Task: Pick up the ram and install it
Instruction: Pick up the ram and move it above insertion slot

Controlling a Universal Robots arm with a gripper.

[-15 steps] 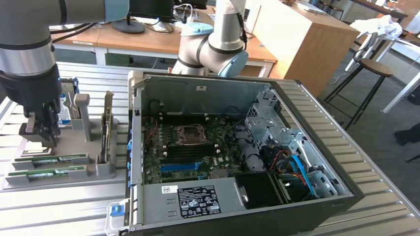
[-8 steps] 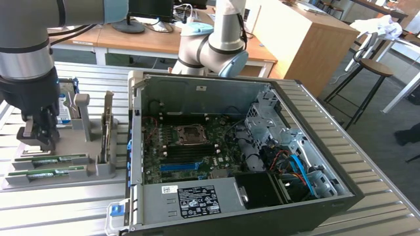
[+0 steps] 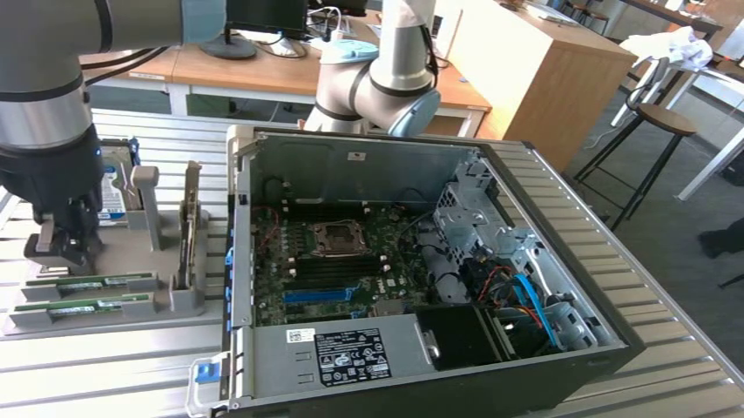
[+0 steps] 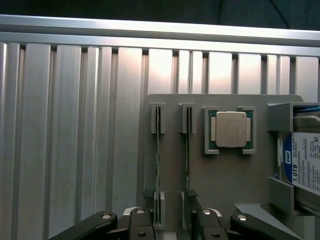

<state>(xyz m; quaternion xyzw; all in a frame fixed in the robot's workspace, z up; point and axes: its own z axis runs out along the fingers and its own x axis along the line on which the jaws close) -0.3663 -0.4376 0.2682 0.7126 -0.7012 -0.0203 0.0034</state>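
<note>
The black two-fingered gripper point(image 4: 172, 221) was held open above the grey plastic holder tray point(image 4: 225, 180), where two thin green ram sticks point(image 3: 91, 283) were stood edgewise near its edge; bare ribbed aluminium tabletop point(image 4: 65, 140) was seen alongside.

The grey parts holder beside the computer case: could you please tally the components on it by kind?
RAM sticks: 2
Processor chip: 1
Hard drive: 1
Expansion card: 1
Total: 5
</note>
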